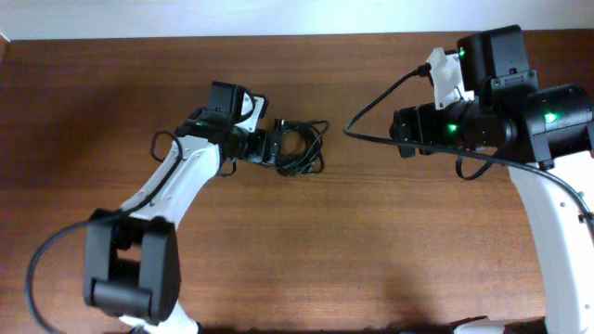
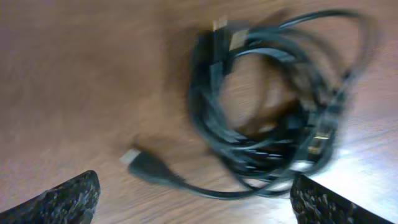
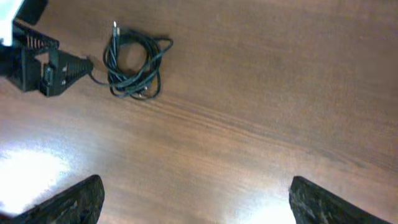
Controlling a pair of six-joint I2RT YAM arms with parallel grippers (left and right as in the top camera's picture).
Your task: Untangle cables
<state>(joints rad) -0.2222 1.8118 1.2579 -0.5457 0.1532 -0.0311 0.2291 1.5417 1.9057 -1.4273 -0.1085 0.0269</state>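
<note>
Dark brown wood-grain table [image 1: 390, 241], glare patches in wrist views; pale wall strip [image 1: 232, 17] along far edge. Cables [image 1: 302, 148] lie in one tangled black coil, near table centre (plug ends blurred in left wrist view). Left gripper [image 1: 277, 147] spread wide at coil's edge, contact unclear. Right gripper [image 3: 199, 208] spread wide, well apart from coil, holding nothing

You see a dark brown wooden worktop [image 1: 371, 232]; one tangled coil of thin black cables [image 1: 299, 148] lies on it, near the centre.
</note>
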